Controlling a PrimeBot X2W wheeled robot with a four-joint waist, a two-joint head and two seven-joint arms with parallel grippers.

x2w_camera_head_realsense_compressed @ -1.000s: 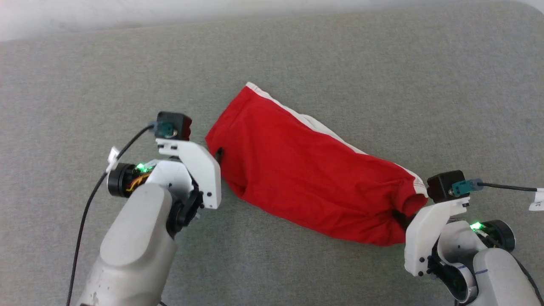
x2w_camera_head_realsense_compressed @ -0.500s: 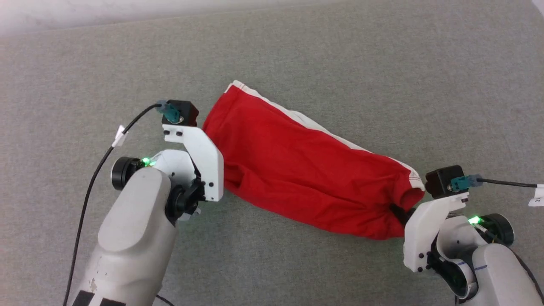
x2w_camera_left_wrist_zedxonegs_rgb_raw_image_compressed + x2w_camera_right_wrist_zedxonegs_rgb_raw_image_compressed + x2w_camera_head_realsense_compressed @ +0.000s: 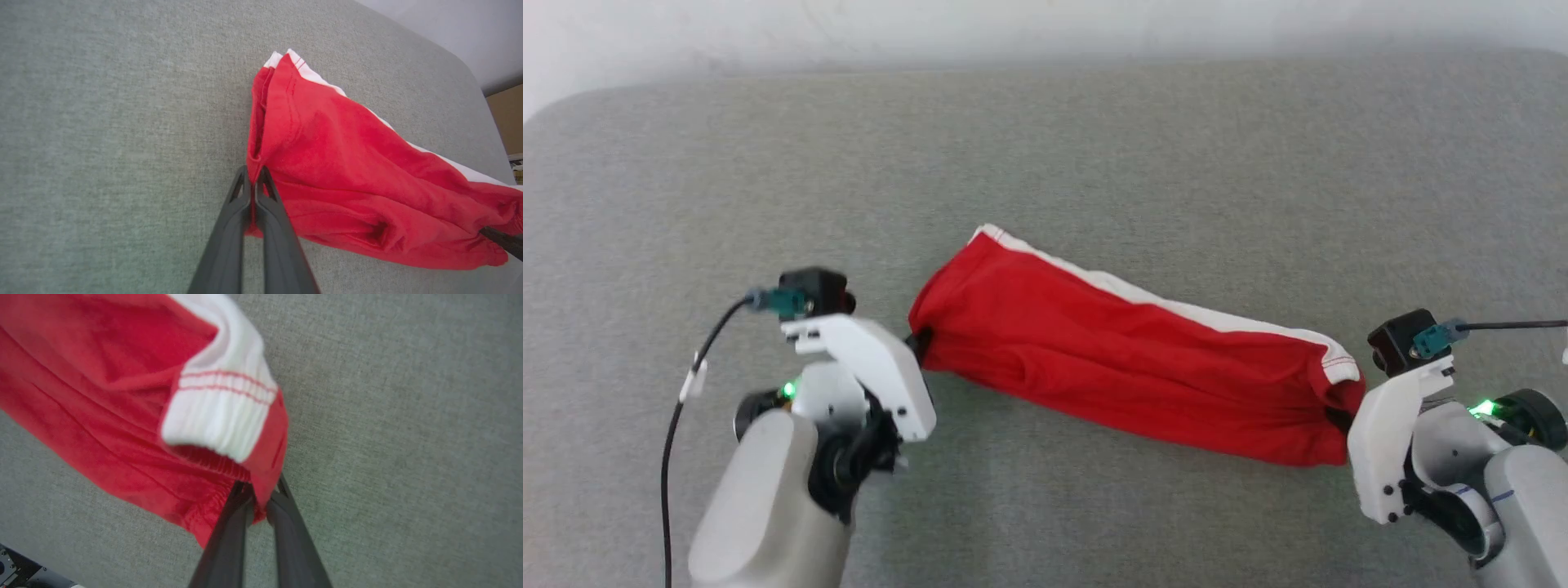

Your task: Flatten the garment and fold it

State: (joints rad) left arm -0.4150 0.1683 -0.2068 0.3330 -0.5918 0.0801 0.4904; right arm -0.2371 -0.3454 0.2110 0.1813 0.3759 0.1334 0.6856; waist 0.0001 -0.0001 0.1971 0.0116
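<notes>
The left pincer (image 3: 253, 175) and right pincer (image 3: 261, 490) each pinch one end of the shorts (image 3: 1127, 359), which hang stretched between them and creased. Flattening seems underway; folding is not yet done.

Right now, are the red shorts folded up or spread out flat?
Folded over: the garment is a long doubled strip, layers showing at one end, held between left gripper and right gripper.

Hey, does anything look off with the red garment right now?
Yes. The garment isn't flat. It is pinched at each end by the left gripper and right gripper, so it's bunched into a narrow, creased band running diagonally across the grey surface.
</notes>
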